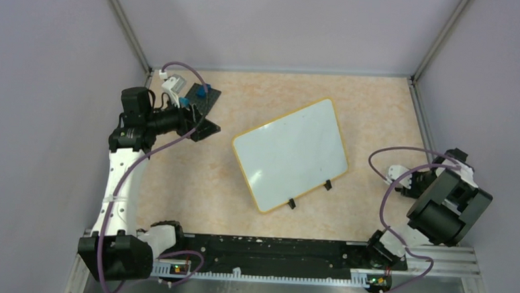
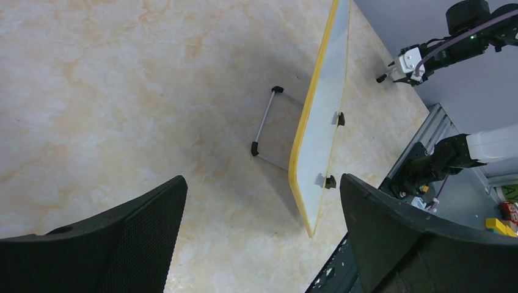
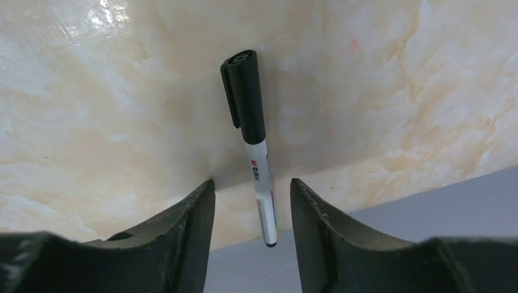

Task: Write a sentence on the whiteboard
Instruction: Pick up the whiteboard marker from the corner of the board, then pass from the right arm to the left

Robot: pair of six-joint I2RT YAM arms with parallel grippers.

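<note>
The whiteboard [image 1: 290,155] stands propped at a tilt in the middle of the table, yellow-rimmed, on black clip feet. Its face shows no lettering; the sentence is not in view. The left wrist view shows it edge-on [image 2: 322,122] with its wire stand [image 2: 267,122] behind. My left gripper [image 1: 201,122] is open and empty at the back left, well apart from the board [image 2: 262,183]. My right gripper [image 3: 251,189] is closing, its jaws on either side of a capped black-and-white marker [image 3: 253,140] lying on the table by the right wall. In the top view the gripper [image 1: 402,179] hides the marker.
A small dark plate with blue blocks [image 1: 203,95] sits at the back left corner beside my left gripper. Grey walls enclose the table on three sides. The arm-base rail [image 1: 278,251] runs along the near edge.
</note>
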